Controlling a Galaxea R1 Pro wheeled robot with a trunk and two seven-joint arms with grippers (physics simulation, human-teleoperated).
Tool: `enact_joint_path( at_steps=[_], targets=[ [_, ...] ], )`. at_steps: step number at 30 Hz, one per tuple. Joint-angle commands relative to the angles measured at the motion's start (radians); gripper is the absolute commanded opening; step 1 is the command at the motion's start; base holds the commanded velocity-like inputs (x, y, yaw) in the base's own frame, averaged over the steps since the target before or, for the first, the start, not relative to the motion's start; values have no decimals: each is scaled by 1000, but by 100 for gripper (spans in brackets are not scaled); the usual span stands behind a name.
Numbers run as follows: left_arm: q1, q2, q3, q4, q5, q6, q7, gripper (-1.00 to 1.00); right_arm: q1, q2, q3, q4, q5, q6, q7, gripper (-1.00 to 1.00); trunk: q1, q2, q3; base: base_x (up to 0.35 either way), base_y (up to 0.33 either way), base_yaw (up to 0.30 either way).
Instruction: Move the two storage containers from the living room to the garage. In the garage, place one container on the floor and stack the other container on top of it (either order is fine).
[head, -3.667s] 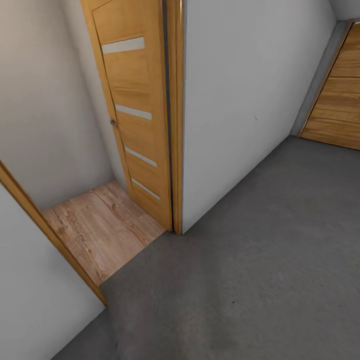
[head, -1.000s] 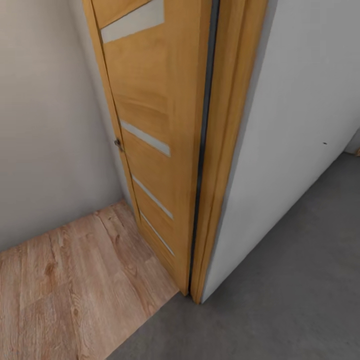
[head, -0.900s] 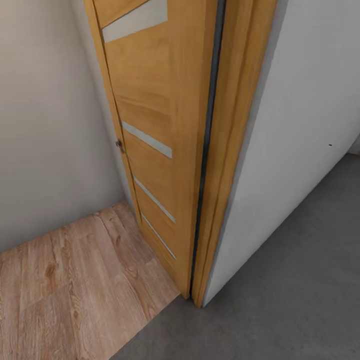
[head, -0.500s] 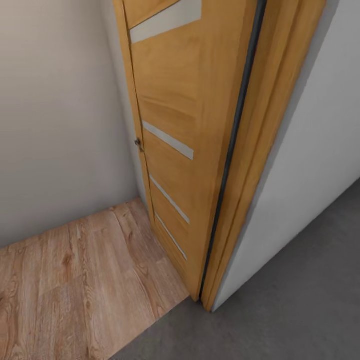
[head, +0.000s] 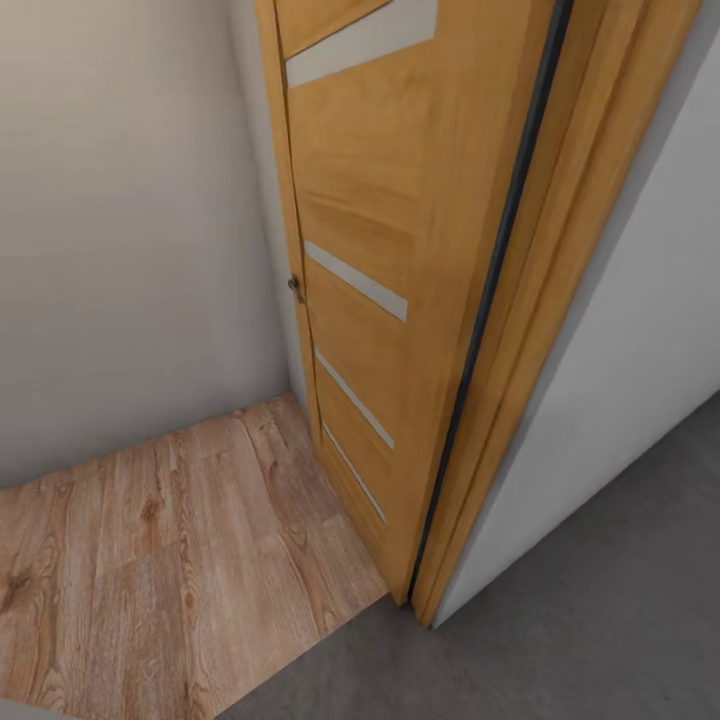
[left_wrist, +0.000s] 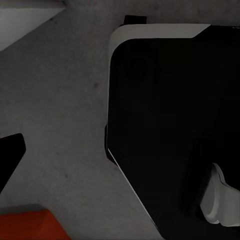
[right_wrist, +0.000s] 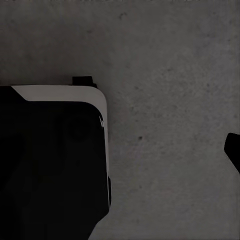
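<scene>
— Wood ahead, is it?
— Yes: an open wooden door (head: 370, 290) with pale glass strips stands edge-on against its frame (head: 560, 290), a small handle (head: 295, 288) on its far side. Light plank flooring (head: 170, 560) lies past the threshold; the floor (head: 600, 620) on the near side is dark grey concrete.
— And the storage containers?
— One orange-red corner (left_wrist: 30, 225) shows at the edge of the left wrist view, above the concrete, beside the robot's black, white-edged base (left_wrist: 165, 125).
— The grippers?
— A dark fingertip (left_wrist: 10, 155) on the left, another (right_wrist: 234, 150) on the right; how far either gripper is open, or what it holds, I cannot tell
</scene>
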Motion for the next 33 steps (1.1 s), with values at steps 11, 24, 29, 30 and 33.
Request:
enact_joint_path(
  at_steps=[11,24,29,30,33],
  targets=[
    [0,0,-9,0,10,6,4,100,-1,1,8,3,-10,-4,0,100,0,-1,-1,72,0,0],
    [0,0,-9,0,9,6,4,100,-1,2,8,3,-10,-1,-1,100,0,-1,-1,310,0,0],
    [0,0,-9,0,10,6,4,100,-1,2,8,3,-10,0,-2,100,0,-1,-1,319,0,0],
    [0,0,-9,0,9,6,4,100,-1,3,8,3,-10,0,-2,100,0,-1,-1,264,0,0],
    [0,0,-9,0,10,5,4,100,-1,3,8,3,-10,0,-2,100,0,-1,-1,172,0,0]
  ],
)
